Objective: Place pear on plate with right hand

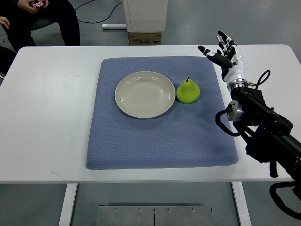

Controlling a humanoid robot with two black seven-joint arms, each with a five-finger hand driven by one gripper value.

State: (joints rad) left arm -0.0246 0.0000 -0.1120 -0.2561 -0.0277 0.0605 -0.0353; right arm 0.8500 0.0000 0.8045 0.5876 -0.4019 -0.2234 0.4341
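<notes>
I am seeing the pear (187, 91) sitting upright on the blue mat (160, 136), just beside the right rim of the empty plate (145, 94), so nothing of the placing is done yet. My right robot hand (224, 52) is hovering over the surface (51, 122) near the mat's far right corner, fingers spread and holding nothing, apart from the pear. I am judging the reach, grasp, lift and set-down all remain. A person is sitting beyond the far left corner.

Right hand (225, 52) white with black-jointed fingers (210, 53); forearm black, silver round fitting, looping black cables.
</notes>
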